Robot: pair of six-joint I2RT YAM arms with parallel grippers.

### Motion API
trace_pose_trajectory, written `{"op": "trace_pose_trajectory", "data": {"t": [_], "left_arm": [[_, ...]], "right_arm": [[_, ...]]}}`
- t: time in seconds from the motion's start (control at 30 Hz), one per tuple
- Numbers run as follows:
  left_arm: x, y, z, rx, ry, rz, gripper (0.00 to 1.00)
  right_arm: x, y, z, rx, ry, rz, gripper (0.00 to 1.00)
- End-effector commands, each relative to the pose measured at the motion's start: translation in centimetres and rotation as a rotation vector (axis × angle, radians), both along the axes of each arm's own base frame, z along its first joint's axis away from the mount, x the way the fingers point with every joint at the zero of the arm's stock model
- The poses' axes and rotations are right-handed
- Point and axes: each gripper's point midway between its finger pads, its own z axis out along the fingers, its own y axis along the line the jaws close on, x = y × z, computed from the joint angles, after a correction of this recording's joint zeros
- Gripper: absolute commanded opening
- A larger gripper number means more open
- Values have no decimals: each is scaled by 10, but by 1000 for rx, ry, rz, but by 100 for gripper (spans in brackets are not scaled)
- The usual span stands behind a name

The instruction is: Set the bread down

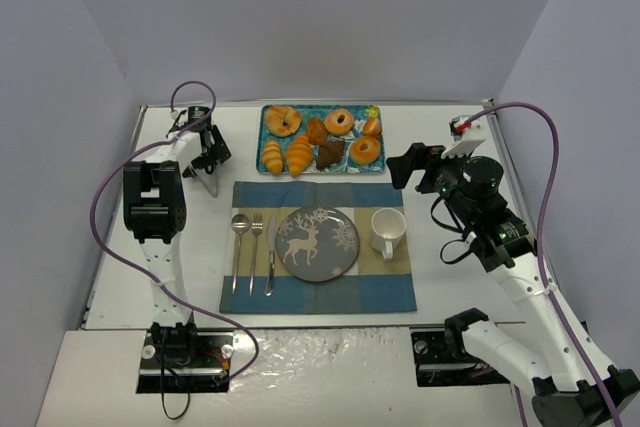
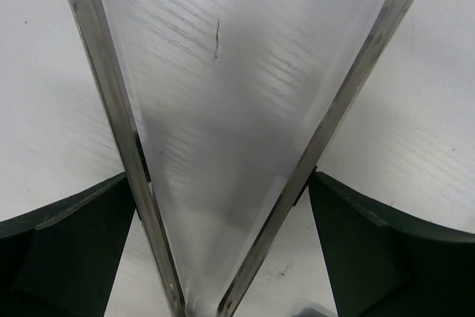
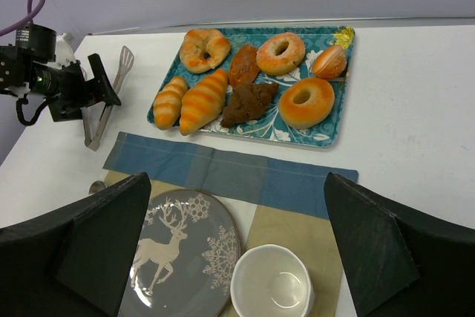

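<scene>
Several breads lie on a teal tray at the back: two striped croissants, glazed rings and dark pastries. A grey deer plate sits bare on the placemat. Metal tongs lie on the table left of the tray. My left gripper is open and straddles the tongs' spread arms, its fingers close against them near the hinge. My right gripper is open and empty, above the mat right of the tray.
A white cup stands right of the plate. A spoon, fork and knife lie left of it on the blue and tan placemat. Walls close in on the table's sides and back.
</scene>
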Motion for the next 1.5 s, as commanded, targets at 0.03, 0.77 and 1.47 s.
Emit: {"op": "trace_pose_trajectory", "data": {"t": [0.03,0.77,1.47], "left_arm": [[7,18,15,-1,-34,44,94],[-5,-25,80,13,-149,-47,38],[-81,-103,221,53,-393,-261,43]], "right_arm": [[3,3,27,15,-90,10,100],[0,1,28,15,-97,3,100],[-1,3,29,18,-99,7,100]]}}
